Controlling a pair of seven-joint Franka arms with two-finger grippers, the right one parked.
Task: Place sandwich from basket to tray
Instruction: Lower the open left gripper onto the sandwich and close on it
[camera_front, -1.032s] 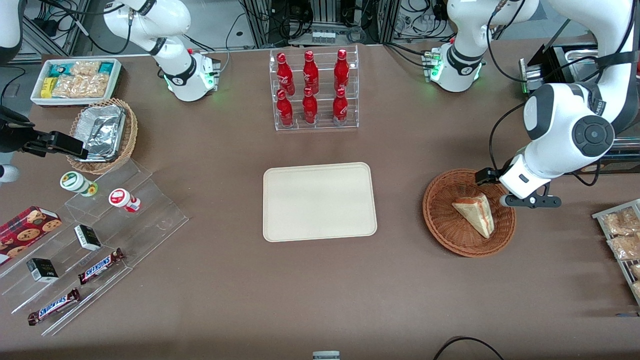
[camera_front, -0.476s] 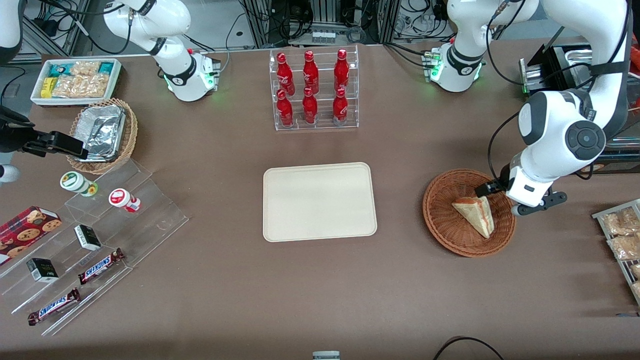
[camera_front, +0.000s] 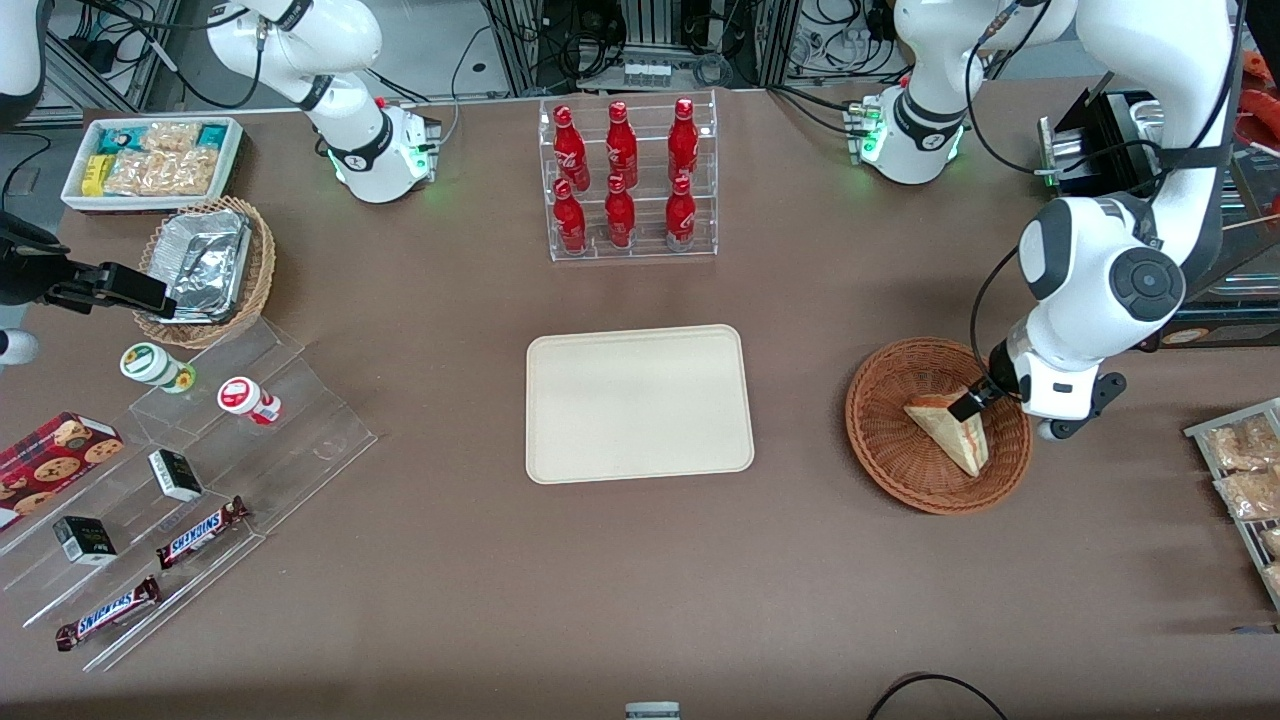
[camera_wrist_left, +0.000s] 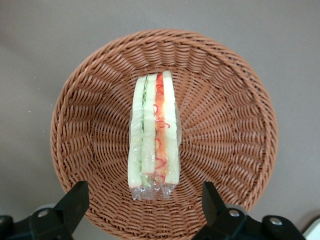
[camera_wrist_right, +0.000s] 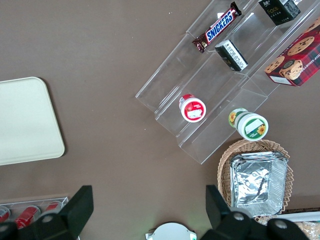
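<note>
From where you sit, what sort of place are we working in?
Likely a lab mock-up of a snack counter: racked cola bottles, stepped candy display, equipment racks. The open gripper hovers over the sandwich in its basket.

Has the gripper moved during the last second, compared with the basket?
Yes. The gripper has shifted in over the basket, toward the sandwich, open above it.

Left gripper (camera_wrist_left: 142, 200) lowered, fingers (camera_wrist_left: 75, 197) spread wide
</note>
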